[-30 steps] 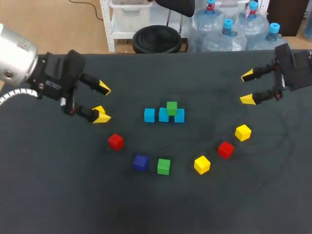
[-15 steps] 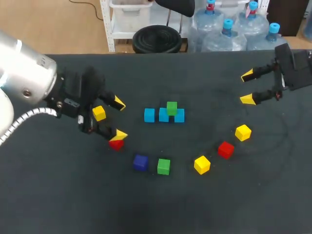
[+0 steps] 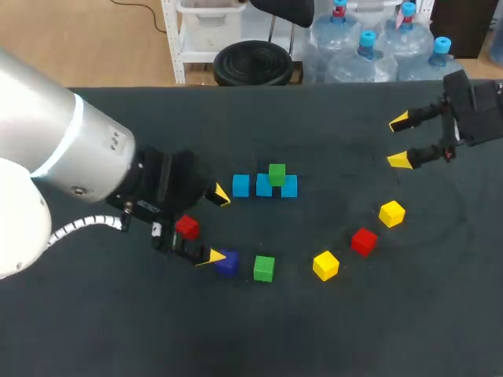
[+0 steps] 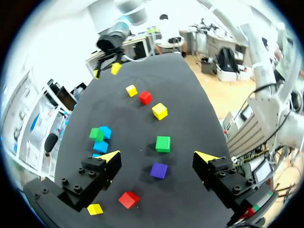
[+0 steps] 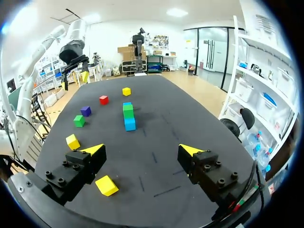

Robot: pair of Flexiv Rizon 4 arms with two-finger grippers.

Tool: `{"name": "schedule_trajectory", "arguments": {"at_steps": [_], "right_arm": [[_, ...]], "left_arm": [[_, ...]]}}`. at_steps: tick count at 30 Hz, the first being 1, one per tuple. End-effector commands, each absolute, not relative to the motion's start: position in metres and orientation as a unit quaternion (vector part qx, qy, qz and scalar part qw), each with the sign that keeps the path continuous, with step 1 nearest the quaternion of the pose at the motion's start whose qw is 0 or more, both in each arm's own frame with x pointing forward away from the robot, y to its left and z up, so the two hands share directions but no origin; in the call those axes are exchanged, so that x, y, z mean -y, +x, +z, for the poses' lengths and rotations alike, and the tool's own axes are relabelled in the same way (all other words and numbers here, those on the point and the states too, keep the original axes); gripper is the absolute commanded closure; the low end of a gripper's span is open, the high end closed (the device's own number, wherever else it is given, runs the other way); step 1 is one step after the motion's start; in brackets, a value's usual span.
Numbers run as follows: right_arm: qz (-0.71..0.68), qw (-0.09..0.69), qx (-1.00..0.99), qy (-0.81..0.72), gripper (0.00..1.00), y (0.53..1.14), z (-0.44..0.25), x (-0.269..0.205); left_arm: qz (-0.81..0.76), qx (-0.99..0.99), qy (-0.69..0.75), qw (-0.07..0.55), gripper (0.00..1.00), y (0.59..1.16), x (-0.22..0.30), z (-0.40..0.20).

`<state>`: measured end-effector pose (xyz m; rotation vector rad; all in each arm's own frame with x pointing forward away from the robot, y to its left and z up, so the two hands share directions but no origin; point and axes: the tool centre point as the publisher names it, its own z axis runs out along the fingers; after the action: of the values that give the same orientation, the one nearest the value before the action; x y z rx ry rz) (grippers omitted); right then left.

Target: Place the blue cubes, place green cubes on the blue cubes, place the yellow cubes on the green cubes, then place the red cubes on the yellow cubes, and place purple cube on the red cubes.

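In the head view your left claw [image 3: 214,225] stands wide open and grips nothing; a red cube [image 3: 186,227] shows in the gap back toward the palm, the purple cube [image 3: 227,261] sits just beside 1 fingertip [image 3: 208,256], and the loose green cube [image 3: 264,269] lies just past the purple one, toward the middle of the counter [image 3: 330,338]; by my reading that loose green cube is due next, since the row of 3 blue cubes [image 3: 240,185] carries only 1 stacked green cube [image 3: 277,174]; your right claw [image 3: 400,141] hangs wide open and empty, well apart at the far right, so the left arm is clearly the nearer; a cube has no long axis, so any square approach should serve. In the left wrist view the left claw [image 4: 159,157] has the red cube [image 4: 128,199] under it near the palm, the purple cube [image 4: 158,170] between the fingers just short of the tips, and the loose green cube [image 4: 163,143] just ahead of the tips, roughly on the centre line; the purple cube is what you risk nudging. In the right wrist view the right claw [image 5: 142,151] gapes with a yellow cube [image 5: 106,185] under it near 1 finger; the loose green cube [image 5: 79,120] lies well apart, beyond a second yellow cube [image 5: 72,141].
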<state>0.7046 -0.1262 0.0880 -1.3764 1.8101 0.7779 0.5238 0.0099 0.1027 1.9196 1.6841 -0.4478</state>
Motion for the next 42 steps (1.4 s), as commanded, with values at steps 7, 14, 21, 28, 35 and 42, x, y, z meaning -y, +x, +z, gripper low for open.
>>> {"name": "schedule_trajectory", "arguments": {"at_steps": [7,14,21,28,35,42], "right_arm": [[0.302,0.361,-0.702,-0.534,0.0,0.705,0.088,0.126],[0.302,0.361,-0.702,-0.534,0.0,0.705,0.088,0.126],[0.302,0.361,-0.702,-0.534,0.0,0.705,0.088,0.126],[0.302,0.361,-0.702,-0.534,0.0,0.705,0.088,0.126],[0.302,0.361,-0.702,-0.534,0.0,0.705,0.088,0.126],[0.302,0.361,-0.702,-0.534,0.0,0.705,0.088,0.126]], "left_arm": [[-0.156,-0.599,0.749,0.236,0.0,0.532,0.007,0.08],[-0.156,-0.592,0.758,0.226,0.0,0.535,0.023,0.065],[-0.144,-0.59,0.766,0.212,0.0,0.535,0.035,0.047],[-0.129,-0.603,0.761,0.202,0.0,0.534,0.042,0.032],[-0.115,-0.626,0.745,0.2,0.0,0.532,0.047,0.022],[-0.108,-0.638,0.736,0.2,0.0,0.528,0.048,0.014]]}}
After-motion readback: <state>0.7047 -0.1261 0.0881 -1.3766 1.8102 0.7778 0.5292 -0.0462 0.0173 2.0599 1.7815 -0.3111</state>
